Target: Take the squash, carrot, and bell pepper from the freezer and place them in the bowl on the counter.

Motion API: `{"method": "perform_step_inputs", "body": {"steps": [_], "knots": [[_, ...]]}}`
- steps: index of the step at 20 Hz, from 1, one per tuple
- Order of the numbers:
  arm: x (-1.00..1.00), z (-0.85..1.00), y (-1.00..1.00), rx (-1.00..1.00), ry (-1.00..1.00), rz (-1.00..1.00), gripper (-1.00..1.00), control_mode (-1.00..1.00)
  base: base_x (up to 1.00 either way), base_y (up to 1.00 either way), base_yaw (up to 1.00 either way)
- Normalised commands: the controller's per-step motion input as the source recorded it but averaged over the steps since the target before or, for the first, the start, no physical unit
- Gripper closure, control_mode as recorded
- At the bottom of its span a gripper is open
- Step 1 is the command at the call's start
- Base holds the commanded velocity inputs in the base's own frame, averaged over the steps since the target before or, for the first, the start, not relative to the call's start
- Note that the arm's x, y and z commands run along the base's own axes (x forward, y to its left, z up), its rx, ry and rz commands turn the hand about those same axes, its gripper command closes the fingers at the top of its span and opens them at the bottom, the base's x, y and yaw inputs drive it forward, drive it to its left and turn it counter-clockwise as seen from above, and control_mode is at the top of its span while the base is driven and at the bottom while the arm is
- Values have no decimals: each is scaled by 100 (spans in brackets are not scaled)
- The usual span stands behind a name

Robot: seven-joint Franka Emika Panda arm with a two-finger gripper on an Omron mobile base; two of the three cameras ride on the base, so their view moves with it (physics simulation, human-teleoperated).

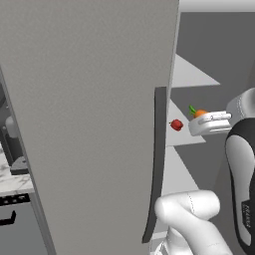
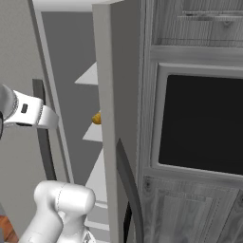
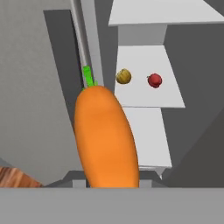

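Observation:
My gripper [image 3: 111, 178] is shut on the carrot [image 3: 107, 135], an orange taper with a green leafy tip pointing away from the hand. From the left base view the carrot [image 1: 200, 113] sits in the gripper [image 1: 198, 121], just outside the shelves of the open freezer. Its big grey door [image 1: 89, 124] with the dark curved handle [image 1: 158, 164] stands swung out beside the arm. On a white shelf [image 3: 148, 98] the yellow-green squash [image 3: 124, 76] lies left of the red bell pepper [image 3: 154, 80]. The bowl is out of view.
A strip of marble counter [image 1: 12, 182] shows past the door at the left. Grey wood-grain cabinets [image 2: 199, 38] with a dark glass panel [image 2: 199, 123] stand right of the freezer. A second grey door edge [image 2: 116, 95] with a dark handle [image 2: 128, 190] is close.

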Motion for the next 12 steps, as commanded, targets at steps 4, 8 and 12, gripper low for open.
{"method": "perform_step_inputs", "body": {"steps": [4,8,12], "knots": [[0,0,0,0,0,0,100,100,-34,27,0],[0,0,0,0,0,0,100,100,-53,71,0],[0,0,0,0,0,0,100,100,-17,100,0]]}}
